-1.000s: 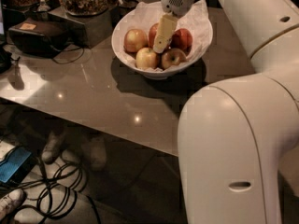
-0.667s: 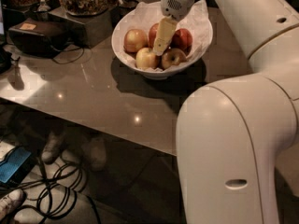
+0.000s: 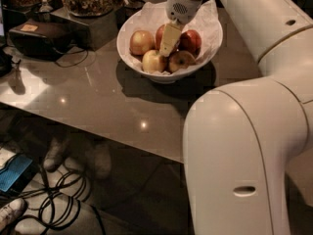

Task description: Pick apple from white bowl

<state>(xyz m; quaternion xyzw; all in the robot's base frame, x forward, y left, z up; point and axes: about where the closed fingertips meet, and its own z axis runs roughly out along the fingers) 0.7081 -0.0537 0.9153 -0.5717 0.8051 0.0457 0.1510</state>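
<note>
The white bowl (image 3: pixel 208 43) stands on the grey table, lined with crumpled white paper, and holds several red and yellow apples. One apple (image 3: pixel 141 42) lies at the left, one (image 3: pixel 153 61) at the front, one (image 3: pixel 181 59) at the front right and one (image 3: pixel 191 40) at the right. My gripper (image 3: pixel 166 50) reaches down from the white arm into the middle of the bowl, its tip among the apples and in front of a partly hidden red apple (image 3: pixel 160 32).
The grey table (image 3: pixel 98 97) has its front edge running diagonally across the view. A black device (image 3: pixel 41 38) with a cable lies at the left, and snack containers (image 3: pixel 88 1) stand behind it. My big white arm link (image 3: pixel 244 151) fills the right foreground. Cables (image 3: pixel 58 204) lie on the floor.
</note>
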